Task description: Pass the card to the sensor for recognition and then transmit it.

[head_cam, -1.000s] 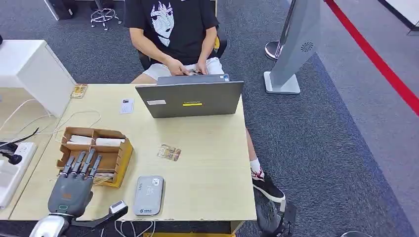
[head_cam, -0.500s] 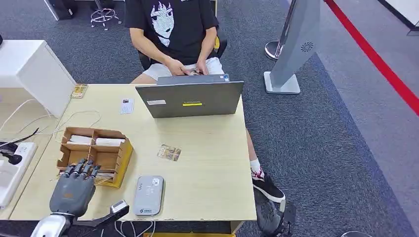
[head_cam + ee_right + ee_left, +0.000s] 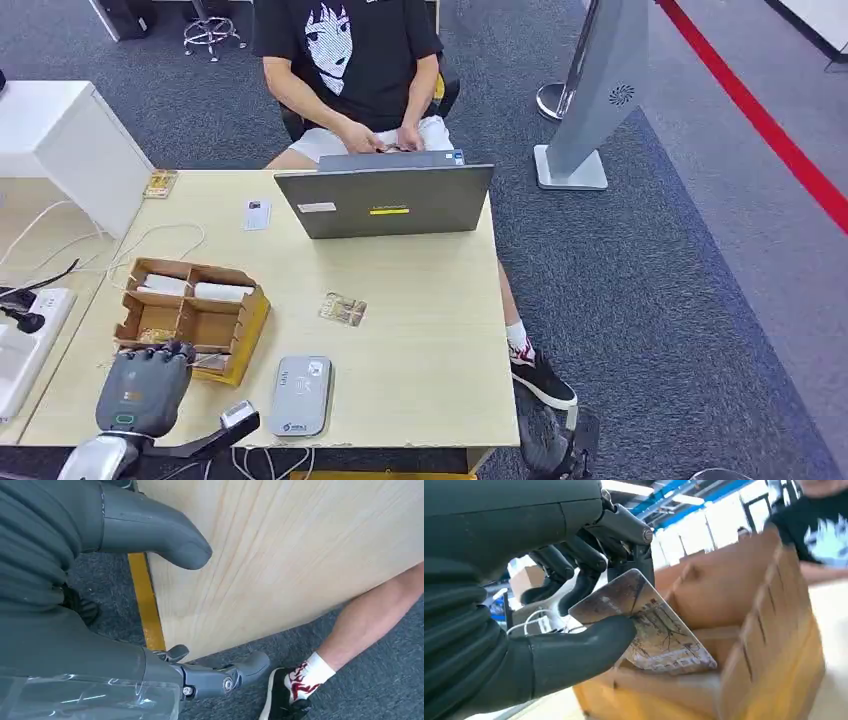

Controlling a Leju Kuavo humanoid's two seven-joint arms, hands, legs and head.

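— Card (image 3: 651,630) in the left hand (image 3: 145,385), is it?

— Yes. From the wrist camera the thumb (image 3: 574,652) presses the card from one side and the dark fingers (image 3: 589,577) back it from the other, so the card is pinched, tilted, with its far corner down inside the cardboard organiser box (image 3: 245,310).

— Where does that box stand?

— Near the left end of the pale wooden counter (image 3: 420,300), with the left hand curled over its front compartment. White packets (image 3: 220,291) lie in the back compartments.

— And the sensor?

— A grey card reader (image 3: 301,395) lies flat just beside the box, close to the counter's front edge. The left wrist camera (image 3: 238,416) sits between it and the hand.

— Right hand (image 3: 200,610)?

— It hangs low by the counter's corner, above the carpet (image 3: 650,300). Thumb and fingers stand apart with nothing between them.

— Anything else on the counter?

— A second patterned card (image 3: 343,309) lies near the middle, well apart from the box. A grey laptop (image 3: 385,200) stands open at the far edge, its lid facing the robot, and a small white card (image 3: 257,214) lies to its left.

— Who is behind it?

— A person in a black printed T-shirt (image 3: 350,50), seated, hands in the lap behind the laptop. One shoe (image 3: 545,378) shows beside the counter's right edge.
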